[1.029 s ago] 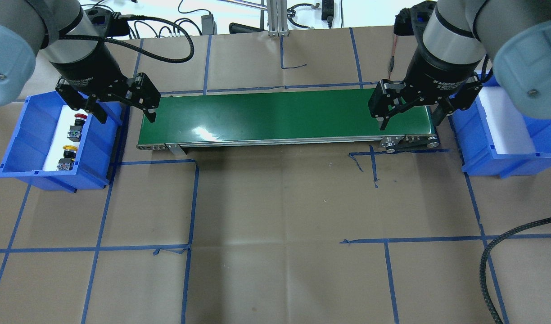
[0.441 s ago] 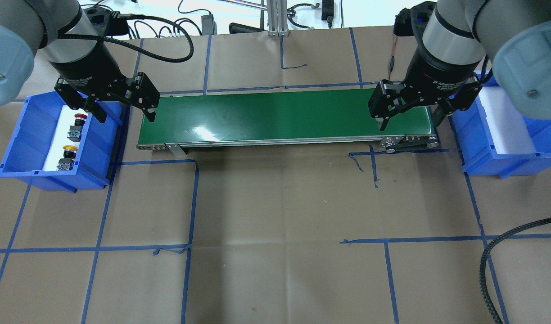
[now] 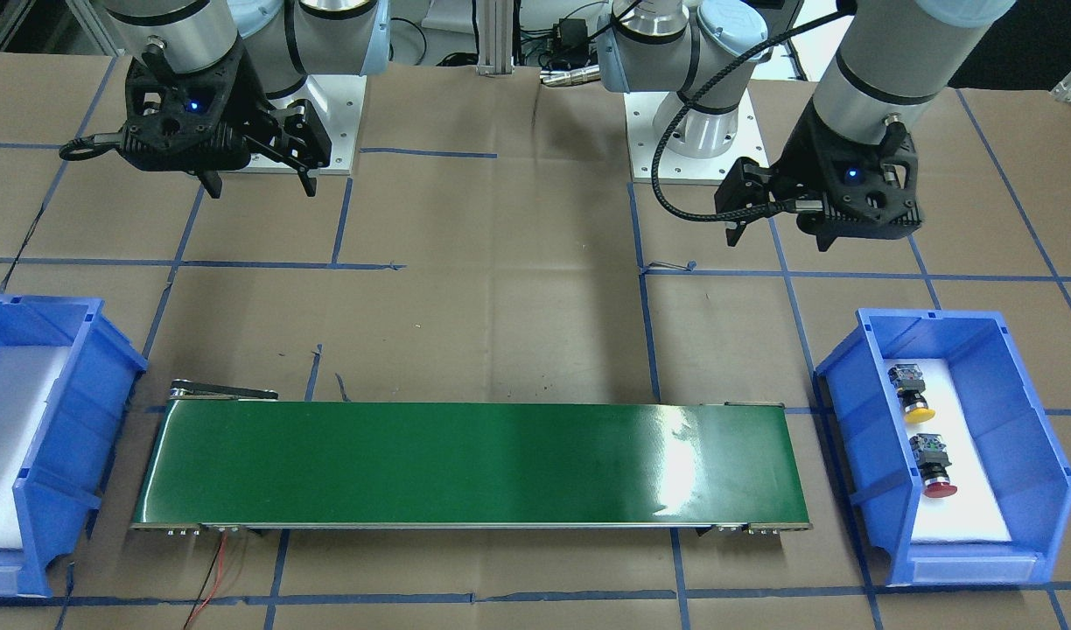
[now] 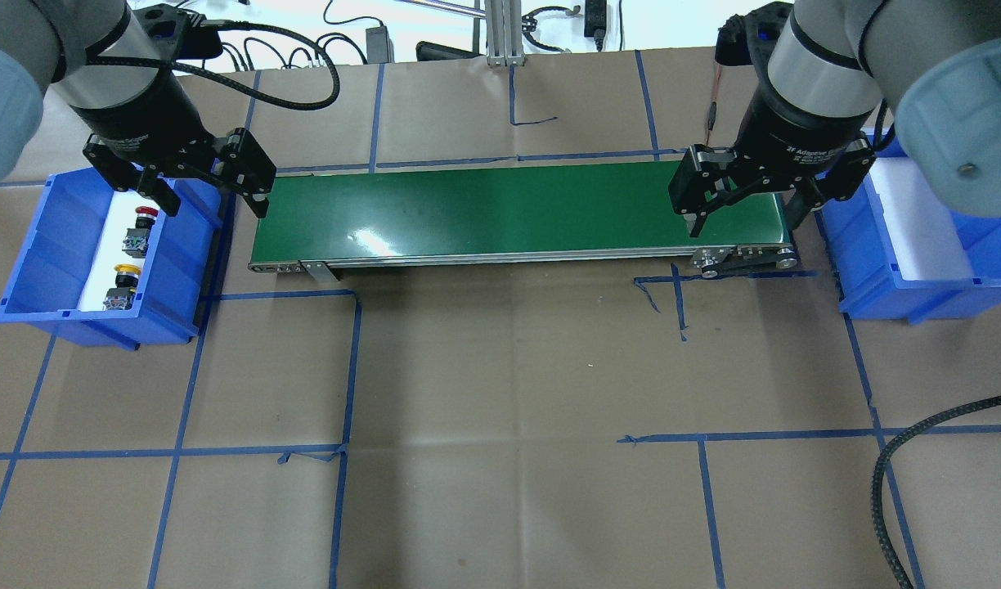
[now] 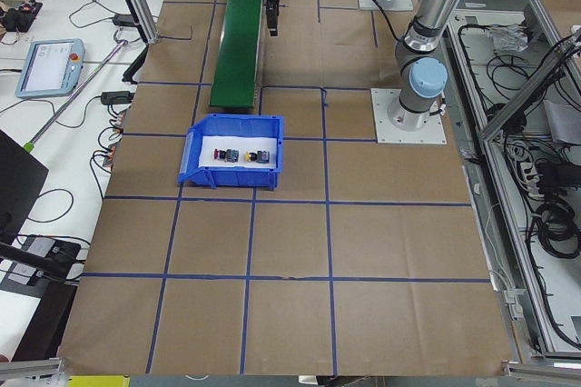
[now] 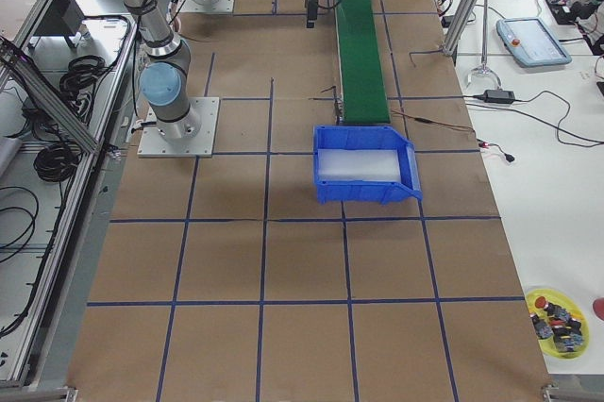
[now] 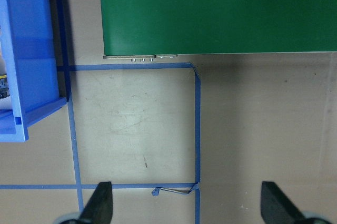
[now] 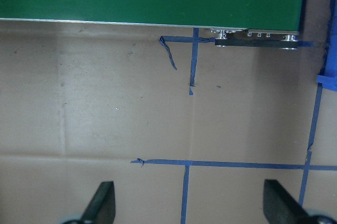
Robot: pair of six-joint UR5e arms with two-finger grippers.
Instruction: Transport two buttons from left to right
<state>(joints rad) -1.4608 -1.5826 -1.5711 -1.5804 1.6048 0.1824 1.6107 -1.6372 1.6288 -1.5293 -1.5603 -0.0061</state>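
The left hand (image 4: 216, 204) hangs released and empty over the bare table beside the left bin (image 4: 34, 245); the right hand (image 4: 746, 221) is spread and empty too. The red button (image 4: 143, 214) and yellow button (image 4: 127, 270) lie in that bin, so neither transfer has begun.

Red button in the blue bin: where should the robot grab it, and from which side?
Probably its boxy dark body, from straight above. The red button lies on its side on the white pad, so its flat faces suit a pinch; the round cap could slip.
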